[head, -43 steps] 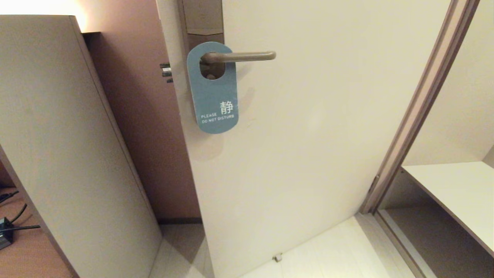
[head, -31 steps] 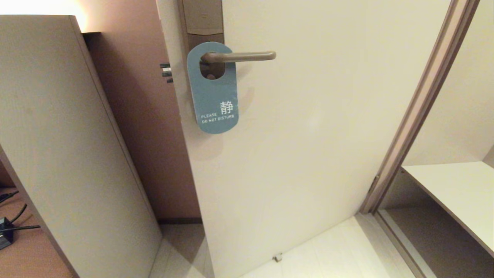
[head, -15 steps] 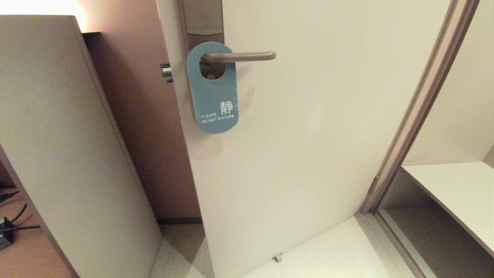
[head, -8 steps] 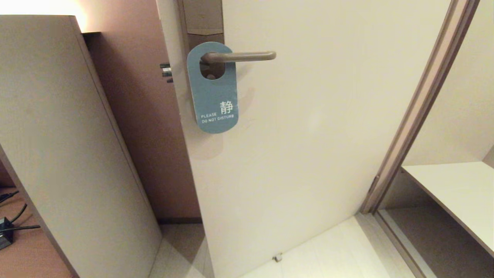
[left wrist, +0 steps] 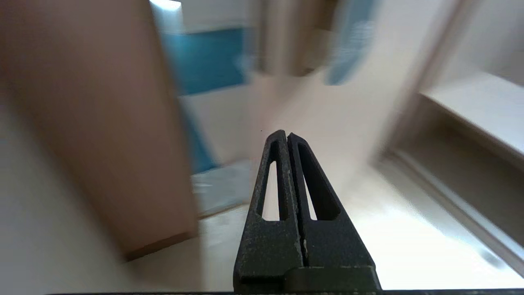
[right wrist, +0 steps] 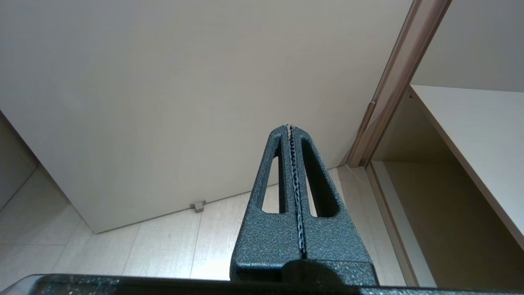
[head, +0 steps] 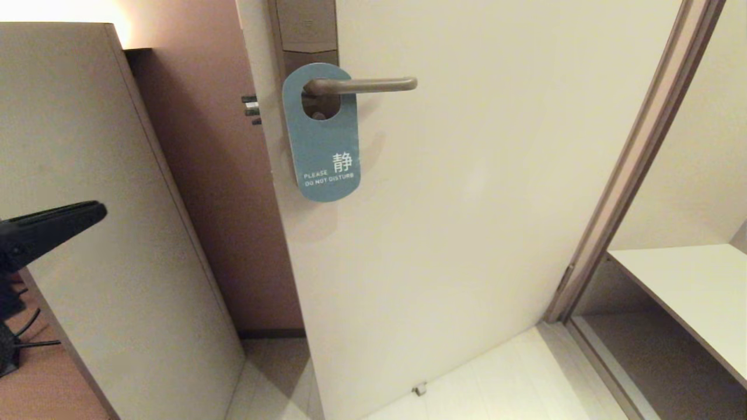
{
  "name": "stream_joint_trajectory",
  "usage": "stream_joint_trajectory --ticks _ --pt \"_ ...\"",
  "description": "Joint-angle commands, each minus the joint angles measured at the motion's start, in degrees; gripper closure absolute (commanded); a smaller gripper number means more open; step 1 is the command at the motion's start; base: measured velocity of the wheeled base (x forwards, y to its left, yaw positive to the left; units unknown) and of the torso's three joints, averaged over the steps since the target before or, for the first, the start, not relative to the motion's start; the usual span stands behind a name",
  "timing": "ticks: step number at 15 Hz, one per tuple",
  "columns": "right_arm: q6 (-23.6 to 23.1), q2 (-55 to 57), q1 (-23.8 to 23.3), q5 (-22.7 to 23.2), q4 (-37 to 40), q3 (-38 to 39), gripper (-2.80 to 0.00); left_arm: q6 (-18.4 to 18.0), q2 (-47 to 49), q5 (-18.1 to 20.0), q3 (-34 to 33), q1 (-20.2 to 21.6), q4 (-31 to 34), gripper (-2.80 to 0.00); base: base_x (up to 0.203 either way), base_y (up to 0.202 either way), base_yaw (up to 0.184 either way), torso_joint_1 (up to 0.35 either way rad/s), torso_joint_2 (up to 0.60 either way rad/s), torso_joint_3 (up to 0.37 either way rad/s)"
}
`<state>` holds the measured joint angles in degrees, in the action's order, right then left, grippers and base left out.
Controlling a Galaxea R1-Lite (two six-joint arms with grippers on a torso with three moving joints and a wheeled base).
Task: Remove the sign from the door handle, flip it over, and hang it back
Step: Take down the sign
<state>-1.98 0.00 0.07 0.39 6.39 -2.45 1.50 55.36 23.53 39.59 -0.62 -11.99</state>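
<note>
The sign [head: 323, 140] hangs by its oval hole on the door handle [head: 365, 85], blue-grey side out, reading "PLEASE DO NOT DISTURB". The handle is a brownish-grey lever on a tall plate [head: 305, 32] near the door's left edge. My left gripper [head: 100, 210] pokes in from the left edge of the head view, shut and empty, well left of and lower than the sign. In the left wrist view the left gripper [left wrist: 286, 133] shows its fingers pressed together, and the sign [left wrist: 348, 45] is a blue blur far ahead. My right gripper [right wrist: 289, 127] is shut, low before the door.
A tall beige cabinet panel [head: 99, 146] stands left of the cream door [head: 467, 204]. A door frame [head: 636, 157] and a white shelf [head: 688, 291] lie to the right. A small door stop [head: 418, 389] sits on the pale tiled floor [head: 508, 385]. Cables [head: 23, 332] lie at far left.
My left gripper has risen into the head view at the left edge, where no arm showed before. The sign, handle and door have not moved.
</note>
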Motion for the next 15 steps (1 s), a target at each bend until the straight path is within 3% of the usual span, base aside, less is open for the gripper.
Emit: stream_joint_trajectory --ticks 1,9,11,15 --pt "0.0 0.0 0.0 0.0 0.0 0.0 0.0 0.1 6.7 5.8 2.4 0.0 -0.3 0.0 0.0 0.0 0.0 0.0 0.0 0.0" --pt "0.0 0.0 0.0 0.0 0.0 0.0 0.0 0.1 20.7 27.4 7.6 -0.3 -10.3 0.0 0.0 0.0 0.0 0.0 0.0 0.0" --pt "0.0 0.0 0.0 0.0 0.0 0.0 0.0 0.0 23.5 29.5 10.2 -0.5 -10.6 0.0 0.0 0.0 0.0 0.0 0.0 0.0" --pt "0.0 0.0 0.0 0.0 0.0 0.0 0.0 -0.4 27.3 30.1 12.2 -2.3 -10.8 0.0 0.0 0.0 0.0 0.0 0.0 0.0"
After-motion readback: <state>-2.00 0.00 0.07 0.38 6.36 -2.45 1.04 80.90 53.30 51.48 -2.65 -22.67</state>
